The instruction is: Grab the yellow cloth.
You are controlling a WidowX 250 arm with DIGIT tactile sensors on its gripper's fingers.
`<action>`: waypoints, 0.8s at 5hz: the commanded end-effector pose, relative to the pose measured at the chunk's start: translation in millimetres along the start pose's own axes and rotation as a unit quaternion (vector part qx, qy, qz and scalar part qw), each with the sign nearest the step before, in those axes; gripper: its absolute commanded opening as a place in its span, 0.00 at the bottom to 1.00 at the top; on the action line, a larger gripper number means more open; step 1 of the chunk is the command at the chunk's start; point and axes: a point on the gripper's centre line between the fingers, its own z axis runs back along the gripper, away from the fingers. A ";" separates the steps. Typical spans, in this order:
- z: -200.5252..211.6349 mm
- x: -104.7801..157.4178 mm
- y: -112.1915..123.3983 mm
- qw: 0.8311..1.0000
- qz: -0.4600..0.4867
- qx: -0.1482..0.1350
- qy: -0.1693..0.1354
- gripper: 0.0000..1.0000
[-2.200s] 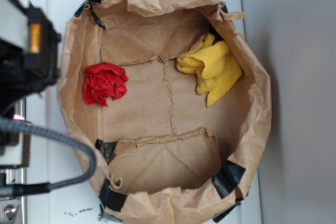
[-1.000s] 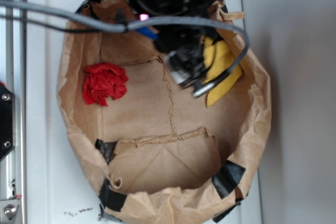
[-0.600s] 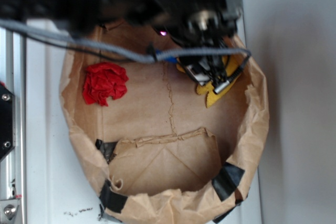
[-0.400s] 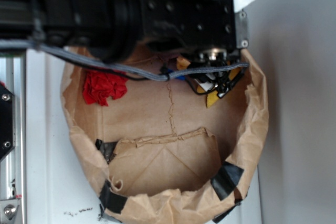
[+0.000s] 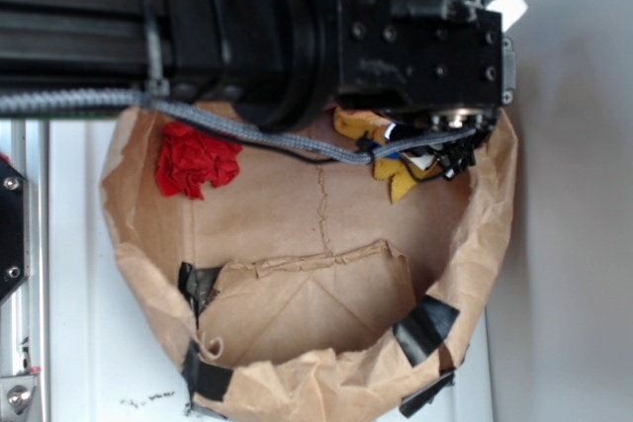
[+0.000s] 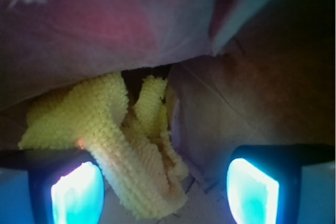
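2 cloths lie inside the crumpled brown paper bag (image 5: 297,343) on the white counter (image 5: 79,274): the red cloth (image 5: 198,160) sits near the bag's left wall, well apart from the yellow cloth (image 5: 396,180), which is tucked against the right wall and mostly hidden under the black arm (image 5: 326,37) in the exterior view. From the wrist view the yellow cloth (image 6: 121,150) shows thick, looped terry folds, with 1 long ridge running down toward the camera and a 2nd standing up behind it. The tool (image 6: 165,190) is spread wide, its 2 glowing pads well apart; the left pad (image 6: 76,190) sits just beside or touching the long fold, while the right pad (image 6: 252,190) hovers over bare paper near the bag wall. Nothing is held yet. The cloth looks light, soft and easily compressed, not slippery or fragile, so a firm pinch should hold. That long raised ridge seems the best place to take hold, since it gives bulk between the pads. The likeliest trouble is catching the paper wall along with the fabric, as the cloth lies so close to it.
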 end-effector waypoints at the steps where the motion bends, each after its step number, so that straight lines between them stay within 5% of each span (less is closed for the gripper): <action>1: 28.4 -2.2 1.1 0.999 -0.006 -0.039 -0.036 1.00; 4: 36.6 -45.9 23.6 0.994 -0.025 -0.065 -0.079 1.00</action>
